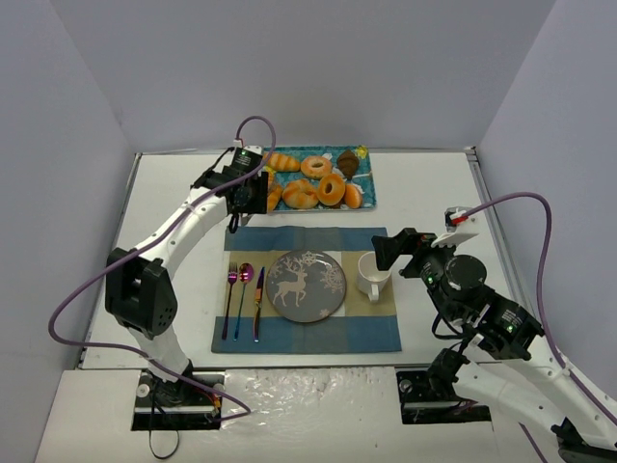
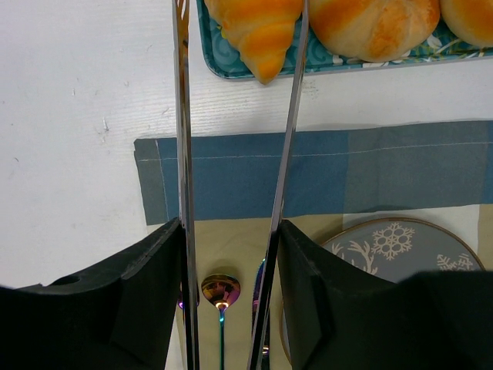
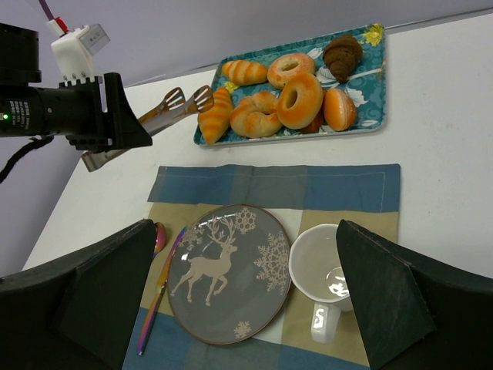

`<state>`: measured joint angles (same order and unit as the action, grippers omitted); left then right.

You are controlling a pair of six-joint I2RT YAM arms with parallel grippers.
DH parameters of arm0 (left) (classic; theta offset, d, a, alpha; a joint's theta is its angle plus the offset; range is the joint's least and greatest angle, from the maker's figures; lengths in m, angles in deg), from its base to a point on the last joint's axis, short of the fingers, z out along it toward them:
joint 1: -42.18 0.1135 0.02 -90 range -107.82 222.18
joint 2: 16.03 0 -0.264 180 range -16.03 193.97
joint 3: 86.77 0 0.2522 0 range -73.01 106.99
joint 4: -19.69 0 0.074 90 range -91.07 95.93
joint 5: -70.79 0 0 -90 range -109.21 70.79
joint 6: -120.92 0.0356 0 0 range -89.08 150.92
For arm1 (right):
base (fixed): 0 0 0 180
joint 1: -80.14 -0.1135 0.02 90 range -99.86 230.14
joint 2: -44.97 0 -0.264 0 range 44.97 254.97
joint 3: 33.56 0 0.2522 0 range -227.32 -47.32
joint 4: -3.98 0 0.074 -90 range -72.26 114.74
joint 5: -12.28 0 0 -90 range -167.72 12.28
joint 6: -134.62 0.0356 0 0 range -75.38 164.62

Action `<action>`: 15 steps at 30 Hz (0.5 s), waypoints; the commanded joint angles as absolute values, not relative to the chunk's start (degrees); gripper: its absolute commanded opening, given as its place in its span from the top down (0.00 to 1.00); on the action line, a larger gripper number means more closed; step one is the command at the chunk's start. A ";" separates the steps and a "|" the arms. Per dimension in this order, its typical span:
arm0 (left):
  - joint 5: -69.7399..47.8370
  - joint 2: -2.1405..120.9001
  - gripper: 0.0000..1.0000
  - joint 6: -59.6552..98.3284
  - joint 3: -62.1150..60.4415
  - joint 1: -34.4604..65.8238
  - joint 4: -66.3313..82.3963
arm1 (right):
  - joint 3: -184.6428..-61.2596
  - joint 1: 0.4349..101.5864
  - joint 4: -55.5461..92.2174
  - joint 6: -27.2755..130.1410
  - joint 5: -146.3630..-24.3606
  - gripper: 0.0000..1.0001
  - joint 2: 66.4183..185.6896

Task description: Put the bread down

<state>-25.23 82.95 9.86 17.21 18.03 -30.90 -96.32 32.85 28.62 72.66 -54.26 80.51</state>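
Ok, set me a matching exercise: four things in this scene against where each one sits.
Things:
1 mug
2 deer plate
3 pastry tray
4 tongs

Places:
a centre of the placemat
b in the left gripper
c beyond the placemat's far edge
d right of the plate, on the placemat

Pairs: 1-d, 2-a, 3-c, 4-b

White arms (image 1: pixel 185 225), black joints (image 1: pixel 141 292), purple cables (image 1: pixel 257 119)
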 commanded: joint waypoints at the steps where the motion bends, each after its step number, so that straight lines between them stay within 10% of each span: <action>1: -27.46 82.61 0.56 9.93 18.49 17.67 -28.45 | -96.11 32.94 24.42 73.35 -54.43 0.00 80.23; 15: -27.39 84.20 0.56 10.50 18.52 17.40 -27.35 | -95.57 32.94 24.42 73.36 -54.61 0.00 79.25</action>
<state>-26.39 85.85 9.84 17.21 17.81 -30.35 -95.52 32.85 28.42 73.07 -54.65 79.09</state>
